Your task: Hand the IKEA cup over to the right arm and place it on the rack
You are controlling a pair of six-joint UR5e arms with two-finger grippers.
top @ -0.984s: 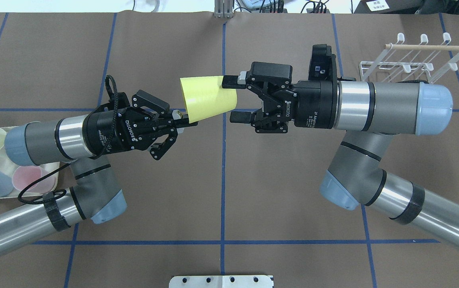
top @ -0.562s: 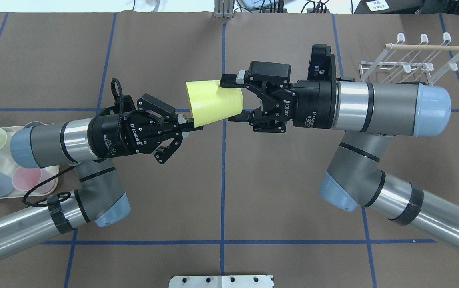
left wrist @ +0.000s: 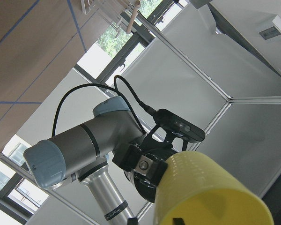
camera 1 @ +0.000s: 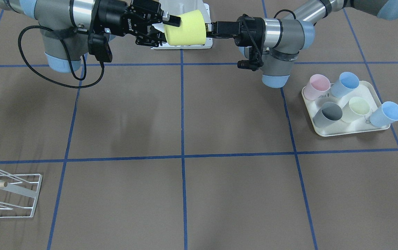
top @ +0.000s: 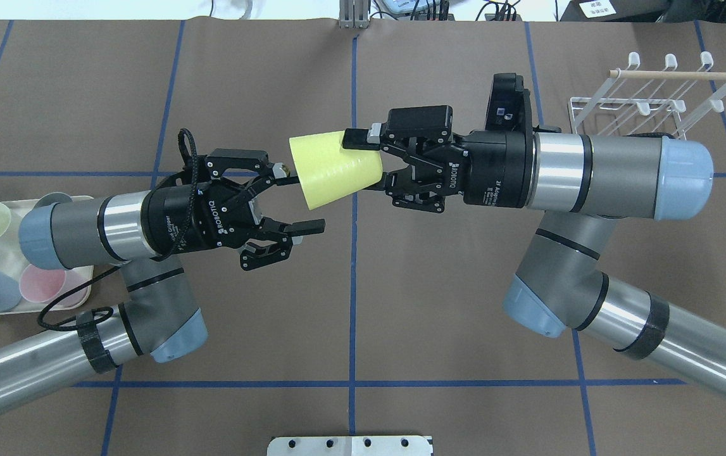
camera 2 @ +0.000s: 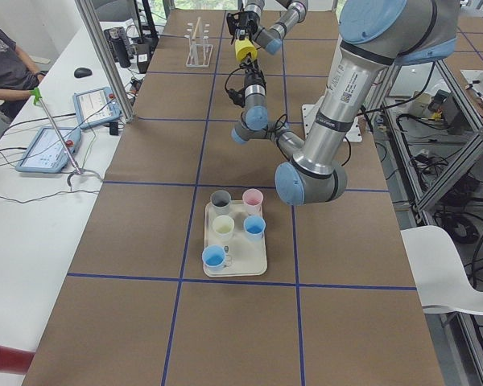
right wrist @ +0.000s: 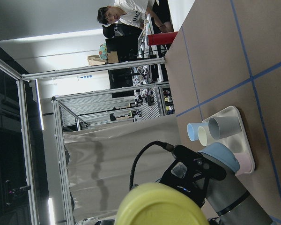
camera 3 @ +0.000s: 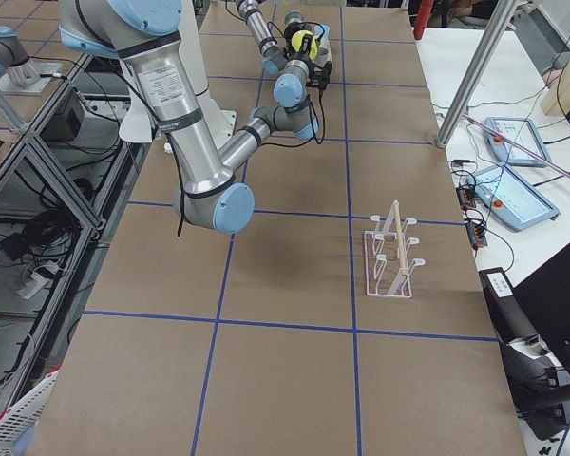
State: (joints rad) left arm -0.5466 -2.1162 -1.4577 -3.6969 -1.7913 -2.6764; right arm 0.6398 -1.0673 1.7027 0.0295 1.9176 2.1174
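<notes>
We hold the yellow cup (top: 334,170) by its narrow end in our right end effector (top: 366,163) above the surface (top: 350,285), left end effector (top: 299,197) spread open; so shallow a grip might drop it.

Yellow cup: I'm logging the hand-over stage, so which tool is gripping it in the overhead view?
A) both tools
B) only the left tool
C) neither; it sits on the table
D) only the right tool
D: the right tool is closed on the narrow end of the yellow cup, while the left tool is spread open at the rim end, not gripping.
</notes>
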